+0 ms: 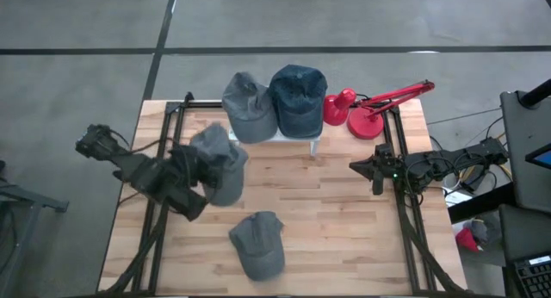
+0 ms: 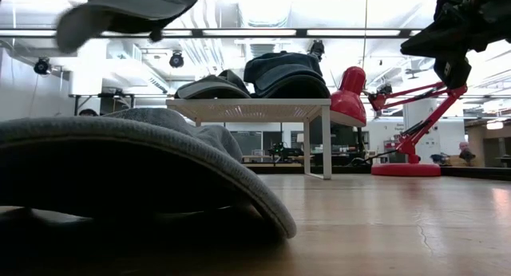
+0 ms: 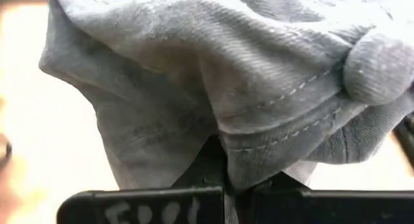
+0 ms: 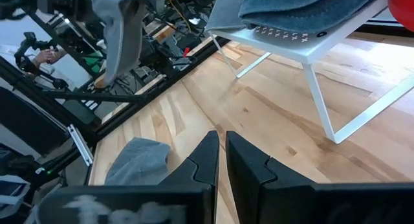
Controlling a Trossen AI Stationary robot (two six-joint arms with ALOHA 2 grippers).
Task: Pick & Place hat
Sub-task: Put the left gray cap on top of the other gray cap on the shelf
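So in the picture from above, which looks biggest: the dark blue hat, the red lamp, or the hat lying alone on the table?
1. red lamp, counting its long arm
2. dark blue hat
3. lone grey hat, though nearly the same

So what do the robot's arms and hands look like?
Both arms are dark, almost black, and made of chunky jointed pieces. The left arm is bulky, with black cables looped near its far end. The right arm is slimmer, trailing bundled cables, with a tiny green light. The right hand has two flat black wedge-shaped fingers. The left hand carries white scribbled markings.
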